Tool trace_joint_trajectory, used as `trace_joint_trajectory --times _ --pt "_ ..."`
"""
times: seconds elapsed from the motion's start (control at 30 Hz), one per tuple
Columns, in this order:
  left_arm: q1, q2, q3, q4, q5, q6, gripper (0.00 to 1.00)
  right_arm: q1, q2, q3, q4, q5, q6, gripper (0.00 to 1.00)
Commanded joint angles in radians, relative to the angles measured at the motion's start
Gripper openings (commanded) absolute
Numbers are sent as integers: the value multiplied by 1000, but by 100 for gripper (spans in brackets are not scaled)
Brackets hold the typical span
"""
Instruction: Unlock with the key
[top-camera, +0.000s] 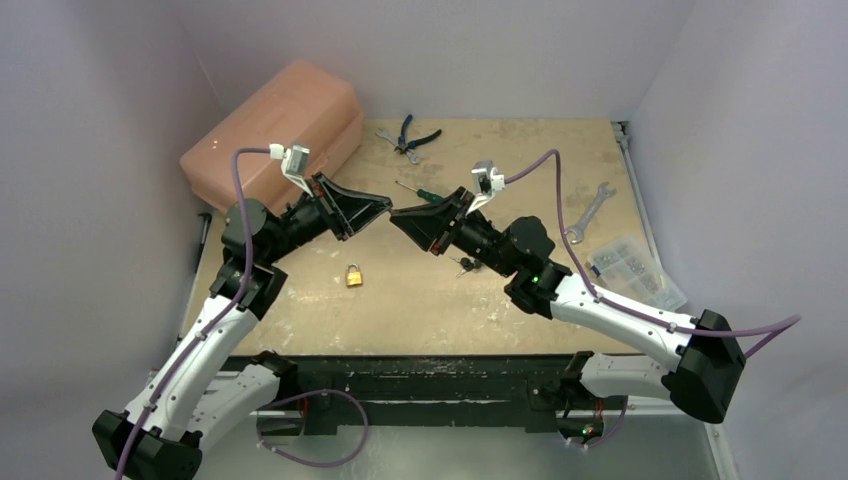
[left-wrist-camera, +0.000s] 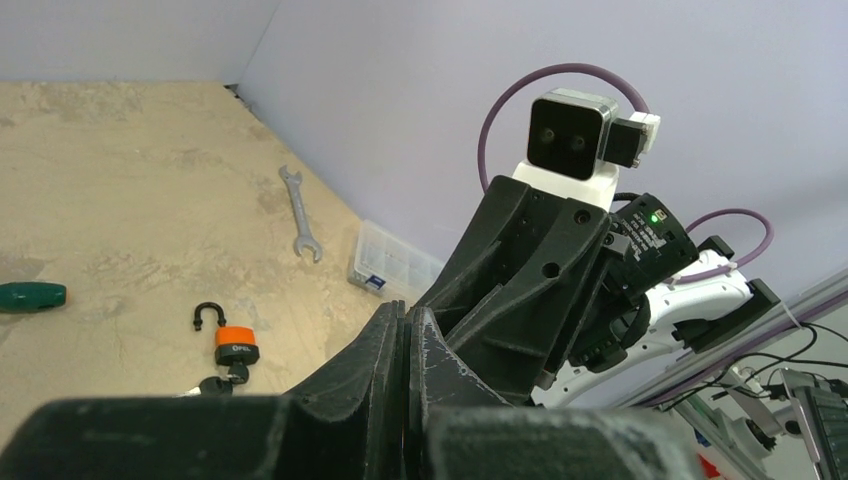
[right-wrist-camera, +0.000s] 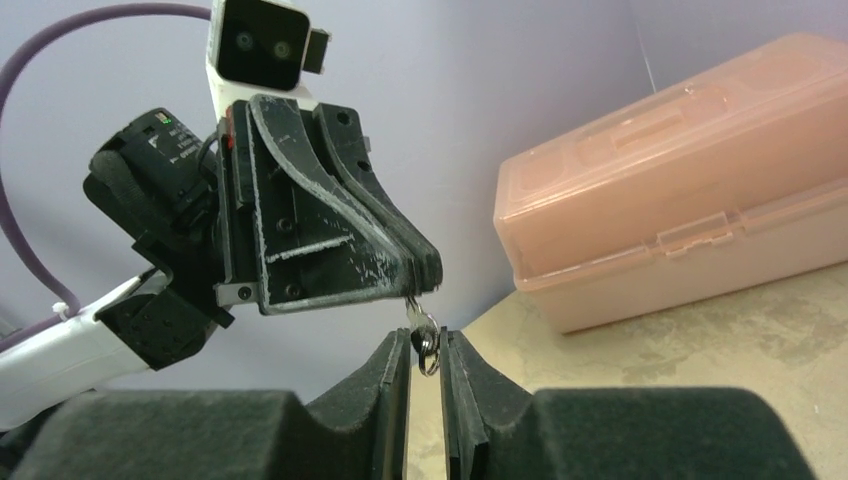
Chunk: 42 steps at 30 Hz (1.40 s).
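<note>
You're only mid hand-off: left gripper (right-wrist-camera: 425, 280) clenched on the key (right-wrist-camera: 414, 312), right gripper (right-wrist-camera: 427, 352) slightly parted around its ring. The brass padlock (top-camera: 354, 275) lies untouched and locked.

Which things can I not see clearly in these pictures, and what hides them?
- Blade of the key: right wrist view, buried in the shut left gripper.
- Whether the right gripper pinches the key ring: right wrist view, contact unclear.
- Orange padlock: top view, mostly hidden under the right arm.
</note>
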Motion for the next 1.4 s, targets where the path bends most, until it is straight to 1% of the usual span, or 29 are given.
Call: trace_joint_trajectory --times 0.0,0.1,0.23,0.3,0.4,0.5,0.53,0.57,0.77,0.8,0.83,0.87,0.93,0.97,1.03,1.2,1.27,1.3,1.37 --pt "-2 4 -5 31 44 10 0 7 -15 18 50 -42 -16 26" --pt "-2 3 -5 31 43 7 0 7 -14 24 44 -42 -19 28" --pt "-2 1 -5 32 44 3 0 7 -10 30 42 -44 -19 28" --pt "-2 0 -5 30 43 5 0 7 -7 33 42 -48 -18 24" --pt "-2 -3 -5 28 41 4 0 7 -5 34 42 -56 -17 13" --pt "-2 -6 -5 25 36 7 0 7 -5 30 39 -66 -17 9" --pt "-2 -6 -5 25 36 8 0 7 -6 31 39 -70 -17 7" --pt "-2 -5 -5 25 36 7 0 7 -6 30 39 -74 -17 1" --pt "-2 8 5 -1 24 4 0 7 -16 15 50 -87 -5 0" --pt "-2 12 7 -11 22 4 6 7 -19 9 50 -85 -2 0" --pt "-2 15 14 -26 18 4 29 7 -24 2 49 -80 2 0" --pt "-2 19 26 -47 12 9 46 7 -29 -5 45 -73 5 0" --pt "-2 20 48 -108 -18 32 73 7 -45 -19 15 -51 10 0" --pt "-2 16 59 -140 -45 47 79 7 -52 -28 -5 -35 12 0" --pt "-2 13 79 -211 -104 88 83 7 -71 -52 -42 -1 14 0" --pt "-1 32 121 -385 -198 168 86 7 -118 -107 -130 87 31 0" --pt "-1 39 140 -463 -249 185 94 7 -131 -125 -172 122 43 0" --pt "-1 43 144 -490 -278 186 97 6 -135 -130 -190 134 48 0" --pt "-1 59 150 -540 -317 201 98 7 -139 -134 -227 166 54 0"
